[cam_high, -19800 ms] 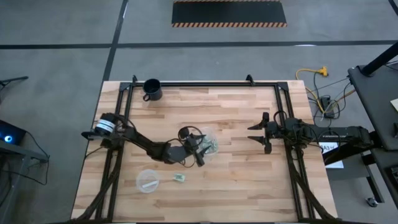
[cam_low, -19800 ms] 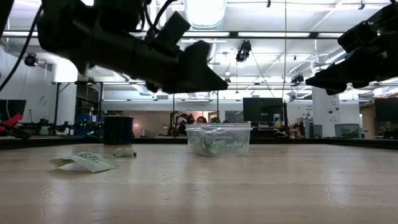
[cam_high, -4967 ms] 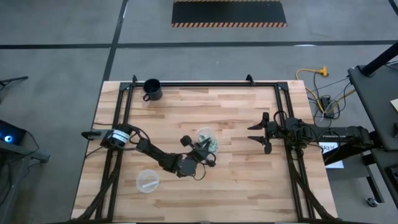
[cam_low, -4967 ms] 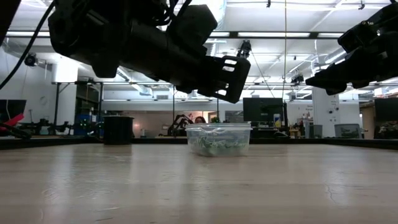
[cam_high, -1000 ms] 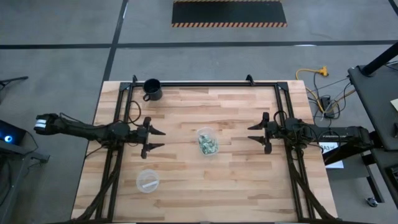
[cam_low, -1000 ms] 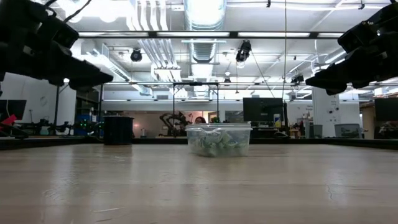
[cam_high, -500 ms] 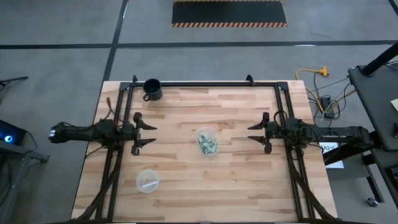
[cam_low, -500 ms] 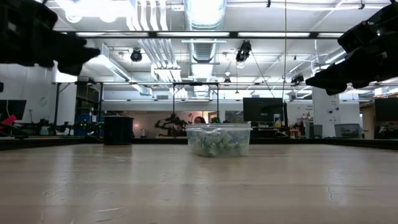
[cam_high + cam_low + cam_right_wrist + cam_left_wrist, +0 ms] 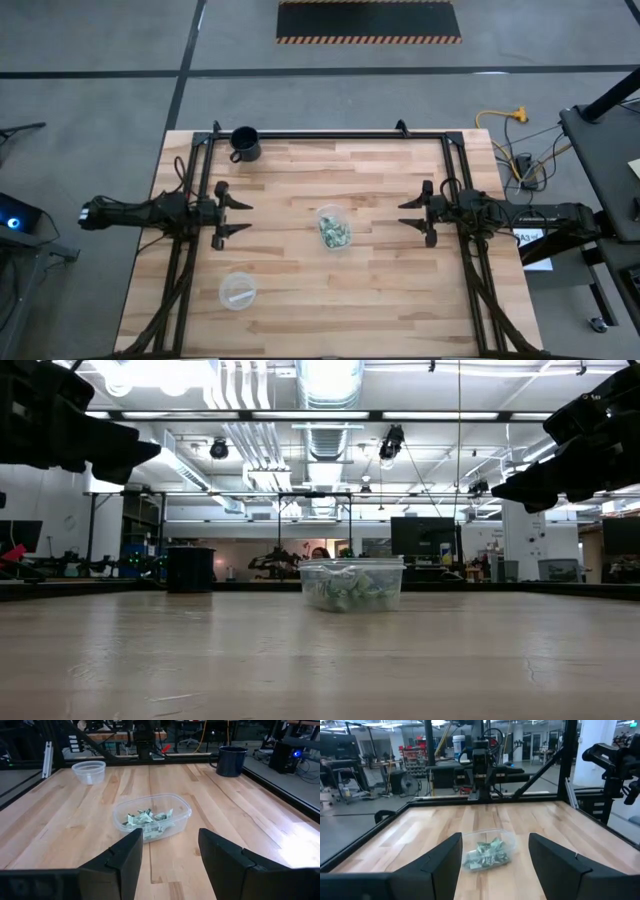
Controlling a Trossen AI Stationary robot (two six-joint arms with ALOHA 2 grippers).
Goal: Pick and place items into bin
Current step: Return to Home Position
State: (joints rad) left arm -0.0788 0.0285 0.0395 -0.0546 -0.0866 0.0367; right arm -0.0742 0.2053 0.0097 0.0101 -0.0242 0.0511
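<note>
The items (image 9: 336, 234) lie heaped inside the bin (image 9: 325, 213); the left gripper (image 9: 247, 218) hangs well apart from the bin on 1 side, fingers spread, the right gripper (image 9: 402, 214) opposite, also spread

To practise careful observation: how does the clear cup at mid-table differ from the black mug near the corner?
The clear cup is see-through, the black mug opaque. The clear cup holds pale-green packets; the black mug's contents cannot be told. The black mug has a handle, the clear cup none. Both stand upright on the table.
</note>
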